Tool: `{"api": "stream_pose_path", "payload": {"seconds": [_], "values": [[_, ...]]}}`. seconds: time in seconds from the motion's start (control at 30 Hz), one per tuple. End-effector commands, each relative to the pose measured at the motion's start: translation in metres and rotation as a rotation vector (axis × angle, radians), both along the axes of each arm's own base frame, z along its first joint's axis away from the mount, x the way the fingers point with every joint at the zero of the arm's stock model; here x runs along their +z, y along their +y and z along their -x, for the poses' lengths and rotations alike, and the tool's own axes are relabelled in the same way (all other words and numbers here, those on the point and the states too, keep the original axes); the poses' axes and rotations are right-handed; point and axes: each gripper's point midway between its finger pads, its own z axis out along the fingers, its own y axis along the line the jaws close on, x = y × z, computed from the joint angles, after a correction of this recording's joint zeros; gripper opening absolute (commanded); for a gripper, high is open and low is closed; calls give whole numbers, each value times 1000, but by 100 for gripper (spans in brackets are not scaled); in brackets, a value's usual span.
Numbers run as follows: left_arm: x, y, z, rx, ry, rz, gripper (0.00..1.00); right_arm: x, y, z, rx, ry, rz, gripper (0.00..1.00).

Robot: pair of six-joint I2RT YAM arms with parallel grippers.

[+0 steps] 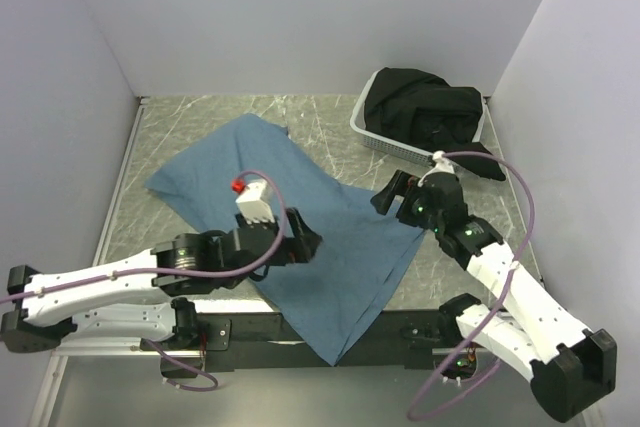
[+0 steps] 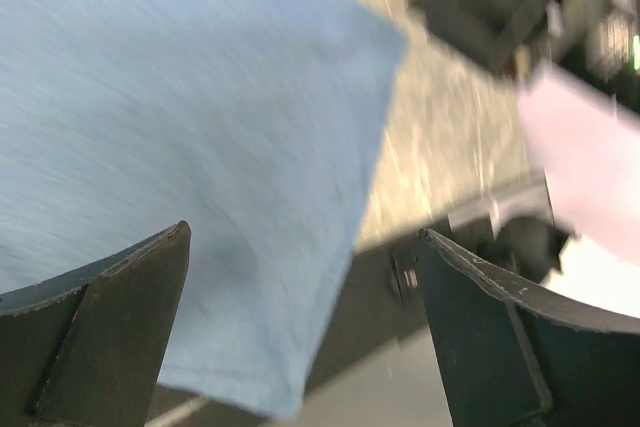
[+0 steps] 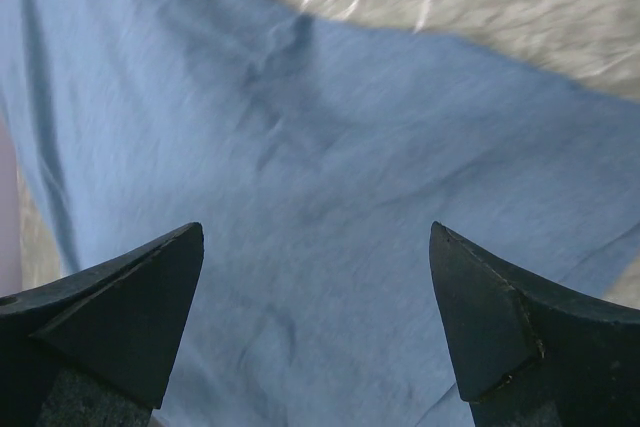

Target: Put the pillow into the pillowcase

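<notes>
The dusty-blue pillowcase (image 1: 335, 247) lies flat and diagonal across the table, and its near corner hangs over the front edge. It covers about half of the left wrist view (image 2: 200, 97) and fills the right wrist view (image 3: 330, 147). My left gripper (image 1: 303, 242) (image 2: 305, 237) is open and empty, high over the pillowcase's near part. My right gripper (image 1: 388, 193) (image 3: 317, 232) is open and empty well above the pillowcase's right edge. The pillow is not in view in any frame.
A white mesh basket (image 1: 366, 133) holding a black cloth (image 1: 425, 102) stands at the back right, with the cloth spilling over its right side. Grey walls close the table (image 1: 200, 112) on the left, back and right. The right arm's base shows in the left wrist view.
</notes>
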Motion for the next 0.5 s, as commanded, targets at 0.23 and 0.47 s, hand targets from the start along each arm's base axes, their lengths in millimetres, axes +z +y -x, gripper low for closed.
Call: {"api": "stream_pose_path", "payload": {"seconds": [0.23,0.47], "values": [[-13,59,-42,300,-85,-79,99,11,4,20,37,-72,86,100],[-29,61,-43,333,-58,-93,99,2,1,26,49,-56,104,100]]}}
